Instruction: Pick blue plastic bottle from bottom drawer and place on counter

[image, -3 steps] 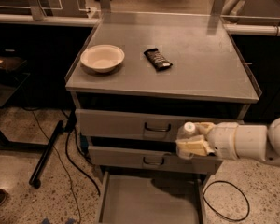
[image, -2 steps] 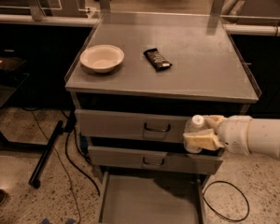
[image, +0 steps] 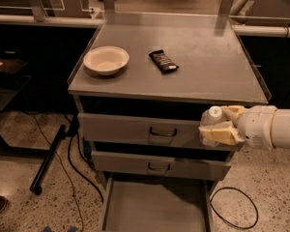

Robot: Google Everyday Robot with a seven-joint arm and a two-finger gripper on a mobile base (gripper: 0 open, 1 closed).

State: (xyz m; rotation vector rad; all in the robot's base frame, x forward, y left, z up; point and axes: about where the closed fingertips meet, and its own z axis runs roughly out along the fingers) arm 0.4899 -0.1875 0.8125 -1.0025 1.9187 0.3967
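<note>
My gripper [image: 218, 125] is at the right, in front of the top drawer's right end and just below the counter's front edge. It is shut on the blue plastic bottle [image: 212, 121], whose white cap sticks up between the cream fingers [image: 221, 133]; most of its body is hidden by them. The white arm runs off the right edge. The bottom drawer [image: 154, 208] is pulled out below, a flat grey tray with nothing showing in it. The counter [image: 198, 66] is the grey metal top above.
On the counter sit a cream bowl [image: 106, 60] at the left and a dark snack bar [image: 163, 61] near the middle. Two upper drawers with loop handles [image: 163, 132] are closed. Black cables [image: 232, 207] lie on the speckled floor, and a dark bar [image: 47, 161] leans at the left.
My gripper has risen and shifted a little to the right with the bottle held in it, from the middle drawer's height up to the top drawer's.
</note>
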